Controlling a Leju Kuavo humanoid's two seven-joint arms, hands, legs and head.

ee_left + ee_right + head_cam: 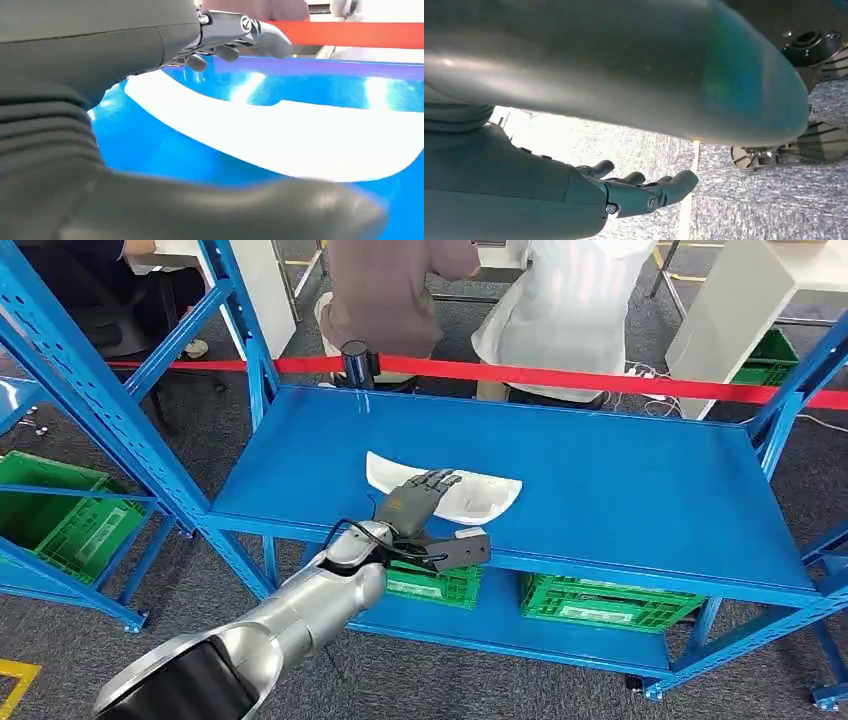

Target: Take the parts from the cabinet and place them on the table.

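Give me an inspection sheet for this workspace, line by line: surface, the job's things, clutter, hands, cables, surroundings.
Surface: blue shelf of a metal rack, glossy, bare apart from one part.
Job's things: white curved part lies flat on the shelf near its front edge.
Clutter: nothing seen on the shelf.
Hands: left hand reaches over the white part, fingers spread above it, no grip visible; right hand hangs over the carpet, holding nothing.
Cables: black cable loops at the left wrist.
Surroundings: green crates on the lower level, another green crate in the neighbouring rack, red barrier tape behind, two people seated beyond it.
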